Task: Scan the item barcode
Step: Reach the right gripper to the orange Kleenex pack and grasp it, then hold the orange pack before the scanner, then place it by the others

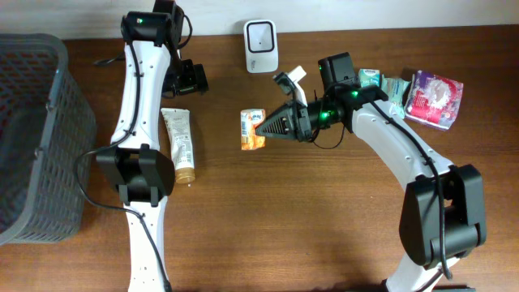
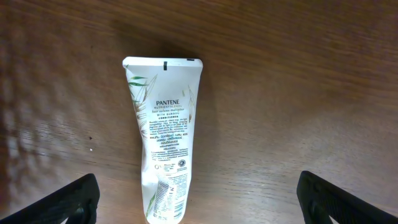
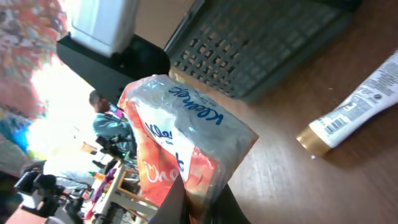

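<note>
Two arms are seen rising from the lower edge of the overhead view. From the lower right, the right arm (image 1: 389, 142) is bent at its elbow and stretched up and leftward to the centre of the frame. There the right gripper (image 1: 261, 130) is clamped shut on one edge of an orange-and-white tissue packet (image 1: 252, 130). In the right wrist view the packet is seen held tilted between the fingers, its printed face turned to the camera and the wooden tabletop (image 1: 324, 227) behind it.

From the lower left, the left arm (image 1: 138, 97) is extended almost straight up the frame. Just to its right, a white conditioner tube (image 1: 180, 144) is laid lengthwise on the tabletop, its gold cap toward the bottom. The left gripper (image 1: 190, 79) is poised beyond the tube's flat end with its jaws spread wide and nothing between them.

A grey mesh basket (image 1: 32, 138) is placed at the left edge. At the upper right, well apart from the held packet, several wrapped packets (image 1: 434, 97) are grouped. At top centre, a white scanner (image 1: 261, 35) is stood at the far edge of the tabletop, above the tissue packet in the frame.
</note>
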Controlling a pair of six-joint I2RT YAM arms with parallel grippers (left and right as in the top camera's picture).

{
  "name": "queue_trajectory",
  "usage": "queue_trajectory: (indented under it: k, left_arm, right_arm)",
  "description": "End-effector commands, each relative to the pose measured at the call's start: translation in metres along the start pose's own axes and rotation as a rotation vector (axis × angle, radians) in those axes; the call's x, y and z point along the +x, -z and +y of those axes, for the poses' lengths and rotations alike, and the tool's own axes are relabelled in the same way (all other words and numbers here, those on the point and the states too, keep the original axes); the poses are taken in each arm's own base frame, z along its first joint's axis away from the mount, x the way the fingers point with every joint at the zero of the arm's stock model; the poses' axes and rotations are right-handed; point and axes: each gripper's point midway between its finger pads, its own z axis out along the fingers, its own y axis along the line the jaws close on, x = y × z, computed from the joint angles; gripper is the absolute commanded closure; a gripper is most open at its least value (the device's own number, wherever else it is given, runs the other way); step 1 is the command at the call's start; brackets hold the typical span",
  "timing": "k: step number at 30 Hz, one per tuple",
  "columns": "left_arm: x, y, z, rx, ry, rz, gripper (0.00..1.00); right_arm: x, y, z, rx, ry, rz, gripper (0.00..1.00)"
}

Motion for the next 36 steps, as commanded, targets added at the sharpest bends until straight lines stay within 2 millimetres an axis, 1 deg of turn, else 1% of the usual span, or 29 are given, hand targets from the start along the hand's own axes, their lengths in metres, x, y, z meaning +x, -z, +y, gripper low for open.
queue_trajectory:
  k: [1, 2, 3, 4, 5, 6, 7, 8, 9, 10, 11, 12, 13, 15, 16, 17, 18, 19, 20, 21, 22, 23, 24, 25, 26, 27, 29, 33, 36]
  left_arm:
    - [-0.002, 0.005, 0.004, -0.009, 0.007, -0.016, 0.01]
    - [-0.002, 0.005, 0.004, -0.009, 0.007, -0.016, 0.01]
    - [-0.002, 0.005, 0.004, -0.009, 0.007, -0.016, 0.01]
    - [-0.002, 0.005, 0.004, -0.009, 0.007, -0.016, 0.01]
    - [-0.002, 0.005, 0.004, -0.009, 0.007, -0.016, 0.01]
    - [-0.002, 0.005, 0.004, -0.009, 0.007, -0.016, 0.01]
    - [-0.002, 0.005, 0.004, -0.009, 0.007, -0.016, 0.01]
    - [-0.002, 0.005, 0.004, -0.009, 0.007, -0.016, 0.01]
    - [-0.002, 0.005, 0.004, -0.009, 0.007, -0.016, 0.01]
    - [-0.002, 0.005, 0.004, -0.009, 0.007, -0.016, 0.01]
    - [-0.002, 0.005, 0.004, -0.009, 0.007, -0.016, 0.01]
    - [-0.002, 0.005, 0.004, -0.009, 0.007, -0.016, 0.01]
    - [-0.002, 0.005, 0.004, -0.009, 0.007, -0.016, 0.01]
    - [-0.002, 0.005, 0.004, -0.009, 0.007, -0.016, 0.01]
    - [-0.002, 0.005, 0.004, -0.009, 0.007, -0.016, 0.01]
    - [-0.002, 0.005, 0.004, -0.009, 0.007, -0.016, 0.01]
    - [-0.002, 0.005, 0.004, -0.009, 0.007, -0.016, 0.01]
    - [-0.002, 0.005, 0.004, -0.009, 0.007, -0.016, 0.01]
    - [-0.002, 0.005, 0.004, -0.009, 0.007, -0.016, 0.01]
    - [-0.002, 0.005, 0.004, -0.009, 0.007, -0.016, 0.01]
    - [-0.002, 0.005, 0.004, -0.009, 0.007, -0.016, 0.01]
    - [-0.002, 0.005, 0.004, -0.009, 0.007, -0.016, 0.01]
    - [-0.002, 0.005, 0.004, -0.009, 0.007, -0.016, 0.01]
    - [-0.002, 0.005, 0.004, -0.009, 0.007, -0.016, 0.01]
    - [-0.002, 0.005, 0.004, -0.009, 0.007, -0.016, 0.01]
    - [-0.002, 0.005, 0.004, -0.009, 0.007, -0.016, 0.01]
    - [-0.002, 0.005, 0.004, -0.009, 0.007, -0.016, 0.01]
    - [-0.002, 0.005, 0.004, -0.009, 0.007, -0.016, 0.01]
    - [-0.002, 0.005, 0.004, -0.009, 0.007, -0.016, 0.01]
  right_arm:
    - [-0.004, 0.000, 0.013, -0.052, 0.000, -0.008, 0.96]
    - [-0.004, 0.000, 0.013, -0.052, 0.000, -0.008, 0.96]
    - [-0.003, 0.000, 0.005, -0.006, -0.008, -0.001, 0.96]
    - [0.003, 0.004, -0.035, 0.229, -0.160, 0.014, 0.96]
    - [0.012, 0.019, -0.078, 0.512, -0.323, -0.002, 0.96]
    - [0.024, 0.052, -0.121, 0.853, -0.405, -0.022, 0.96]
    - [0.029, 0.081, -0.143, 1.088, -0.389, -0.020, 0.96]
    - [0.021, 0.127, -0.161, 1.400, -0.299, -0.045, 0.96]
    - [0.003, 0.149, -0.167, 1.549, -0.129, -0.019, 0.96]
    - [-0.028, 0.155, -0.168, 1.618, 0.153, 0.061, 0.96]
    - [-0.054, 0.151, -0.165, 1.627, 0.357, 0.107, 0.96]
    - [-0.077, 0.150, -0.161, 1.634, 0.469, 0.068, 0.96]
    - [-0.101, 0.149, -0.158, 1.641, 0.540, -0.030, 0.96]
    - [-0.138, 0.148, -0.142, 1.620, 0.575, -0.259, 0.96]
    - [-0.164, 0.146, -0.124, 1.597, 0.639, -0.352, 0.96]
    - [-0.186, 0.145, -0.106, 1.576, 0.689, -0.414, 0.96]
    - [-0.216, 0.147, -0.082, 1.566, 0.743, -0.488, 0.96]
    - [-0.247, 0.146, -0.066, 1.553, 0.792, -0.546, 0.96]
    - [-0.266, 0.144, -0.069, 1.547, 0.801, -0.555, 0.96]
    - [-0.273, 0.141, -0.084, 1.545, 0.785, -0.523, 0.96]
    - [-0.272, 0.138, -0.105, 1.555, 0.768, -0.464, 0.96]
    - [-0.261, 0.132, -0.145, 1.573, 0.742, -0.347, 0.96]
    - [-0.231, 0.125, -0.201, 1.608, 0.736, -0.119, 0.95]
    - [-0.211, 0.122, -0.224, 1.644, 0.744, 0.008, 0.95]
    - [-0.198, 0.122, -0.239, 1.690, 0.766, 0.120, 0.96]
    - [-0.188, 0.118, -0.249, 1.731, 0.817, 0.242, 0.96]
    - [-0.189, 0.115, -0.249, 1.727, 0.891, 0.315, 0.96]
    - [-0.188, 0.115, -0.250, 1.730, 0.910, 0.345, 0.96]
    - [-0.190, 0.116, -0.249, 1.731, 0.983, 0.422, 0.96]
